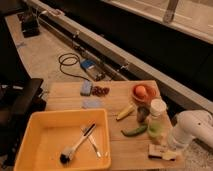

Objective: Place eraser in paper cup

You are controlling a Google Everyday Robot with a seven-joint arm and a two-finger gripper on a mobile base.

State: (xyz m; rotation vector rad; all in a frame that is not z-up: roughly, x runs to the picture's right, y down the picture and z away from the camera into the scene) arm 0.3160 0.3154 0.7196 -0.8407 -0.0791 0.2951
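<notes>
The flat rectangular eraser (159,151), dark-faced with pale tan edges, lies at the near right corner of the wooden worktop (125,150). My pincer (170,146) is closed down on its right end. My white wrist hides the contact, so I only judge that I have hold of it.

The small white paper cup (158,106) stands just behind, close against a pale green translucent cup (154,129). Gripping the eraser by one end should let it tip into that narrow mouth. The green cup could be knocked.

Further out sit a green pepper (134,131), an orange bowl (144,93) and a big yellow tub (47,137) holding a brush (75,147). Beyond the worktop, a black cable (69,64) coils on the speckled floor in a dim room.
</notes>
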